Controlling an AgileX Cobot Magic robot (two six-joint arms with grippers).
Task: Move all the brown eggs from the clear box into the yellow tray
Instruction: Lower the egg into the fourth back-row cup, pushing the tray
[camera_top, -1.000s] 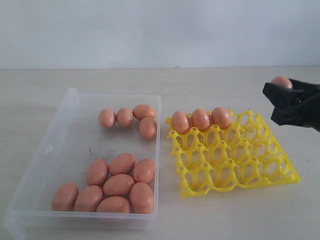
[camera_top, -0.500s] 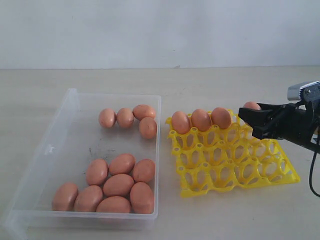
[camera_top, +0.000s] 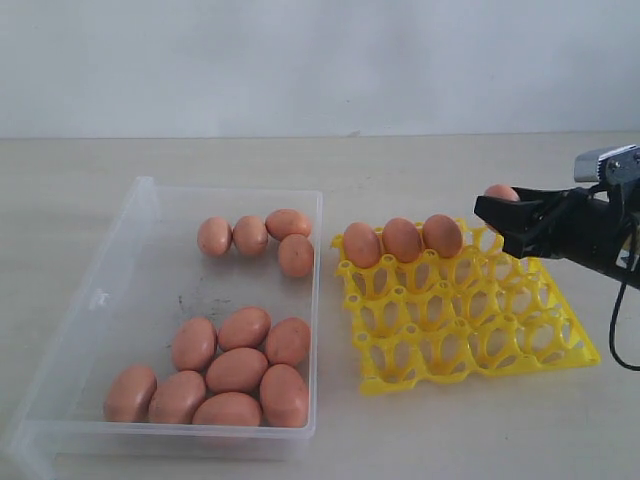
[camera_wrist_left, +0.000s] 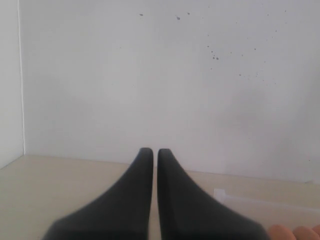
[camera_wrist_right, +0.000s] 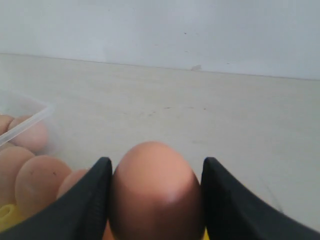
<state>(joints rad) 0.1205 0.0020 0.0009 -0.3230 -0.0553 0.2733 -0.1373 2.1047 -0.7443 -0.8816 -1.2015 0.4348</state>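
Evidently, the right gripper (camera_top: 497, 218) pinched an egg (camera_wrist_right: 155, 195) over the tray's (camera_top: 560, 345) back row, likely to fill its empty cup; the left gripper (camera_wrist_left: 155, 156) idled, jaws pressed together.

soft even light, faint shadows, slight blur

I see the black left gripper (camera_wrist_left: 155, 152), jaws together, above the beige counter (camera_wrist_left: 65, 185); orange-brown oval eggs (camera_wrist_left: 292, 233) near a clear plastic box (camera_wrist_left: 260, 201).
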